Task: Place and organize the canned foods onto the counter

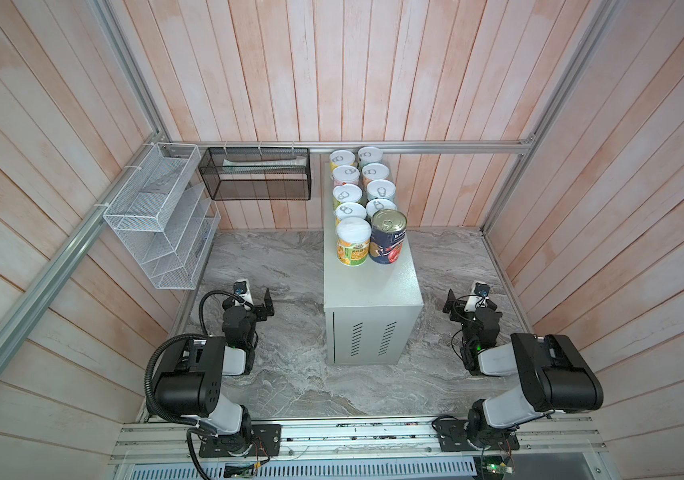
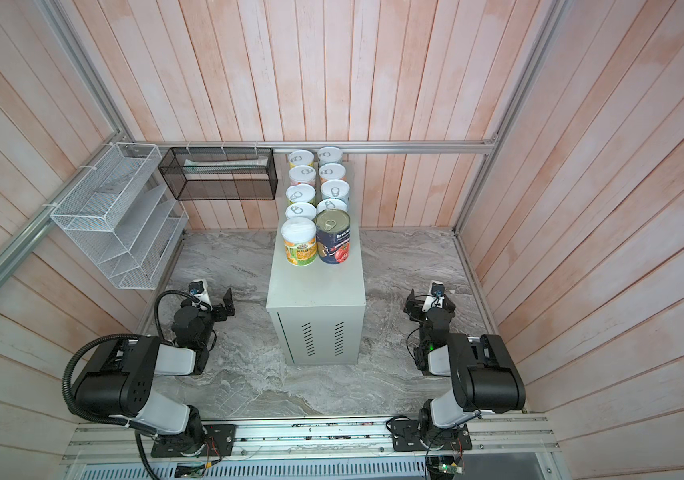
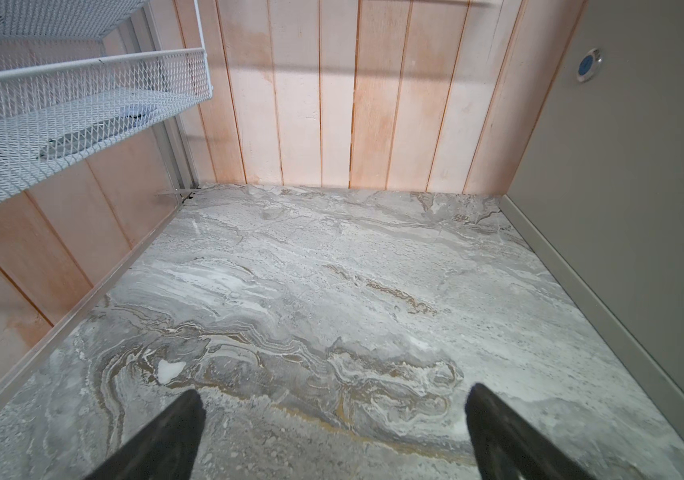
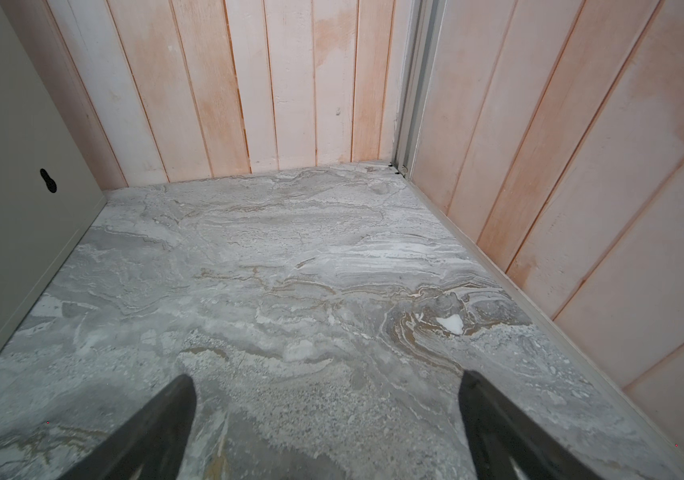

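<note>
Left gripper [image 3: 332,399] hangs low over the grey marble-patterned surface [image 3: 332,270], black fingers spread wide and empty, parked clear of the tall pale grey-green metal counter [image 1: 373,286]. On its flat top the small silver-lidded cylindrical tins [image 1: 348,195] stand upright in two tight rows running to the far wall, with a taller dark-blue tomato tin [image 1: 388,239] fronting the right row, likely packed close to save room. Right gripper [image 4: 325,386] mirrors the left, spread and holding nothing; the job looks done
</note>
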You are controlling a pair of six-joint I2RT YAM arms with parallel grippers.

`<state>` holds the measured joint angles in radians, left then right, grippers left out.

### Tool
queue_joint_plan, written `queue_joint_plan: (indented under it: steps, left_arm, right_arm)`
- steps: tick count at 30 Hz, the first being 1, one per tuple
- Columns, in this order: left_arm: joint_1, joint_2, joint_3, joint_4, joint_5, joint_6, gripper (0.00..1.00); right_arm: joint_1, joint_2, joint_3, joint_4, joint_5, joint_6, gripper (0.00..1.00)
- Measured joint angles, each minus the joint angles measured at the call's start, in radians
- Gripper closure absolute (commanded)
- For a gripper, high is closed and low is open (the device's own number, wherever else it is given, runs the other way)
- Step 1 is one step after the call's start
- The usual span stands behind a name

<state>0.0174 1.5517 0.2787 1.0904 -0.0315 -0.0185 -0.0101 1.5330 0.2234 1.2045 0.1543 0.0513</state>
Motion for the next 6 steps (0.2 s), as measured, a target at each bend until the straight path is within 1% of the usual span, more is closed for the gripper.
queue_joint_plan:
  steps: [6]
  left_arm:
    - [0.000, 0.000, 0.011, -0.011, 0.003, -0.001, 0.00]
  right_arm:
    - [0.000, 0.000, 0.000, 0.000, 0.000, 0.000, 0.02]
